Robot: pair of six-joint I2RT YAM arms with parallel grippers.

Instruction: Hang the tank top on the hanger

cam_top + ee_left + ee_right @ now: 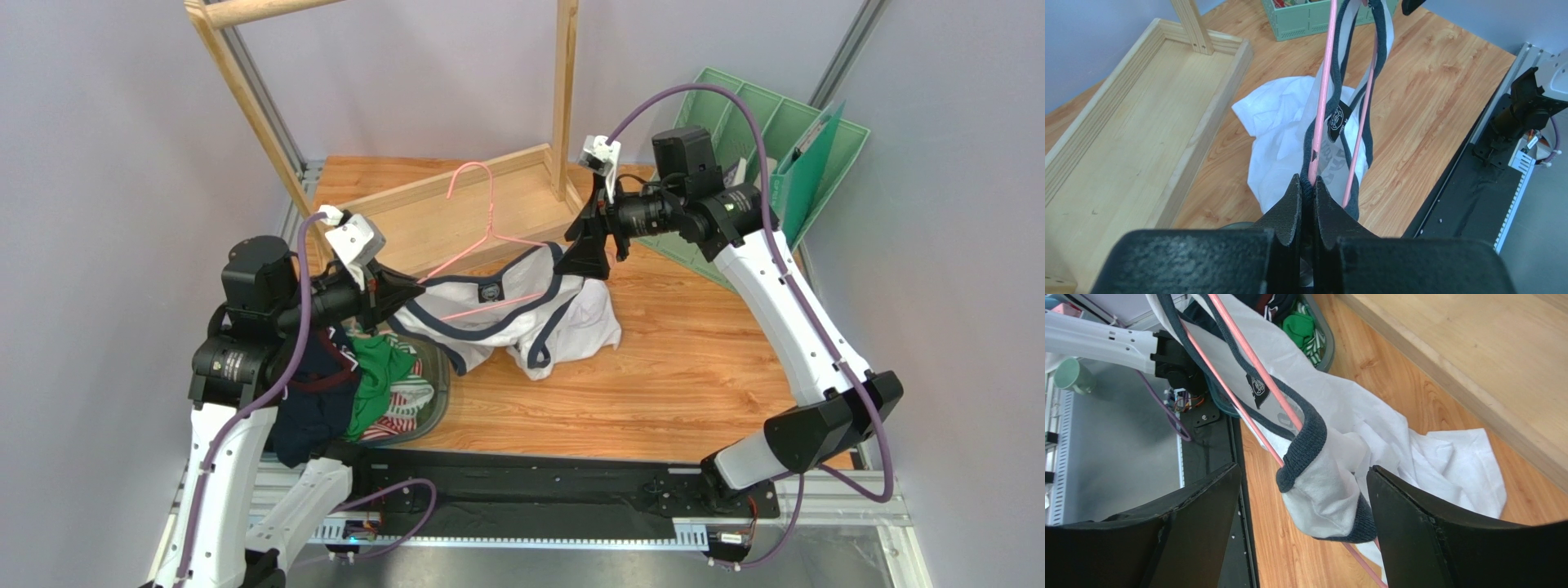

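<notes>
Left gripper clenched on thin pink wire hanger, right gripper released; we would take the limp white navy-trimmed tank top by its strap.

Tank top stretched over hanger between left end effector and right end effector.

White cloth tank top, soft and matt (navy trim ribbed); thin pink wire hanger, smooth, glossy; orange-brown wood-grain tabletop under the tank top, satin sheen.

One tank top, one hanger, one wooden rack, one basket, one green crate, two end effectors.
</notes>
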